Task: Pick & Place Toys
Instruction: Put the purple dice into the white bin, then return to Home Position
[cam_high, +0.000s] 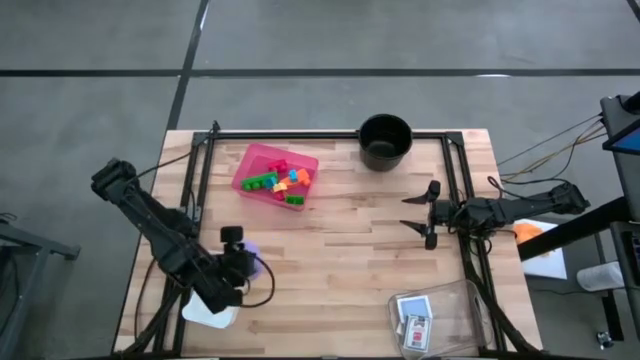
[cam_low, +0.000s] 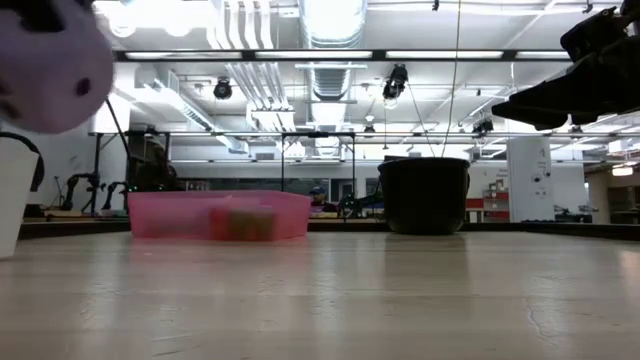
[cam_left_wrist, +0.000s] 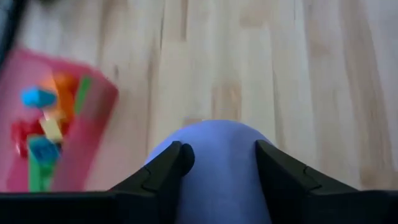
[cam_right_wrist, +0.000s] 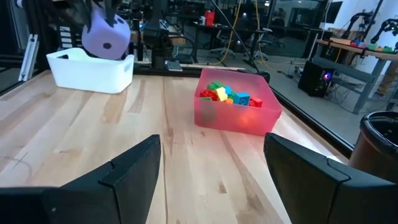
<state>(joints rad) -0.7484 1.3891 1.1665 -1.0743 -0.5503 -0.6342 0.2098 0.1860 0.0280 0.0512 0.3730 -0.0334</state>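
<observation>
The purple dark-dotted die (cam_left_wrist: 217, 186) sits between the fingers of my left gripper (cam_left_wrist: 221, 155), which is shut on it at the table's near left (cam_high: 248, 265). In the right wrist view the die (cam_right_wrist: 106, 34) hangs above a white bin (cam_right_wrist: 93, 70). The pink tray (cam_high: 252, 160) at the far left centre holds several small bricks (cam_high: 280, 182) in green, red, orange, teal and yellow. My right gripper (cam_high: 418, 215) waits open above the table's right side, holding nothing. My left gripper pinches the die between its two fingers, one on each of two opposite sides (cam_left_wrist: 200, 163). The fingers slant down toward the table. The die is lifted clear of the table and shows high up in the low view (cam_low: 50, 60).
A black round pot (cam_high: 385, 140) stands at the far edge, right of the tray. A clear container (cam_high: 462, 300) with small cards (cam_high: 413, 318) sits at the near right. The white bin (cam_high: 208, 314) lies under my left arm at the near left. Bare wood spans the middle.
</observation>
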